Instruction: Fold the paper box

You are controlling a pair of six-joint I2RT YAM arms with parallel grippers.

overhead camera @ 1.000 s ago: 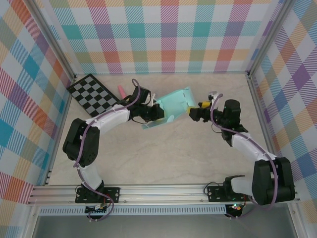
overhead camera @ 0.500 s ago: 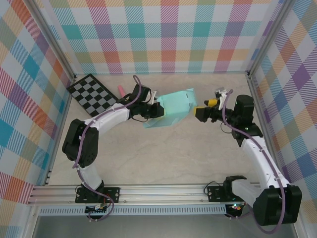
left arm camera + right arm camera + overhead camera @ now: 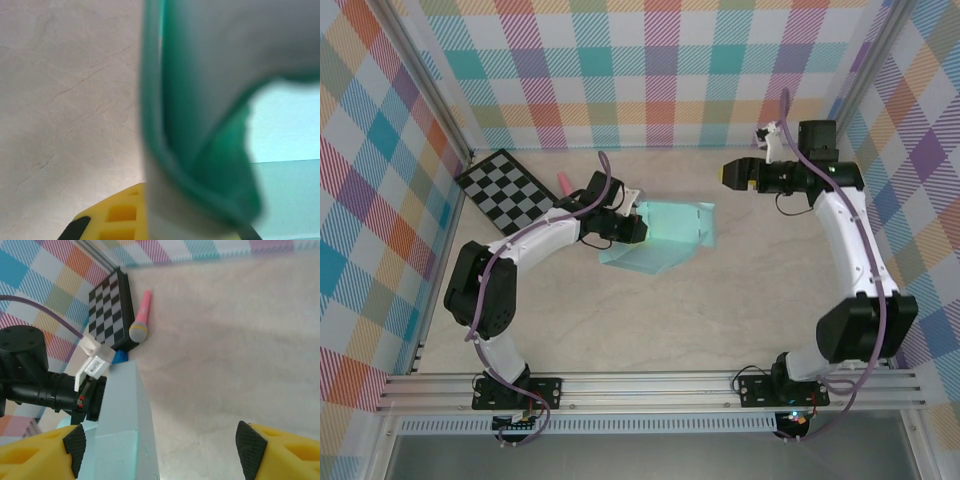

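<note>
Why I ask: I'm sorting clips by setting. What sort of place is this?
Likely a robot lab cell, not a home: left arm and right arm bolted to an aluminium rail, plaid backdrop walls boxing in the table.

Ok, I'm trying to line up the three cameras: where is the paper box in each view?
Top external: box mid-frame, left gripper on its left edge.
Left wrist: box close up and blurred, across the right half.
Right wrist: box at lower left.
Landmark: checkerboard, left of the box from above, above it in the right wrist view.
</note>
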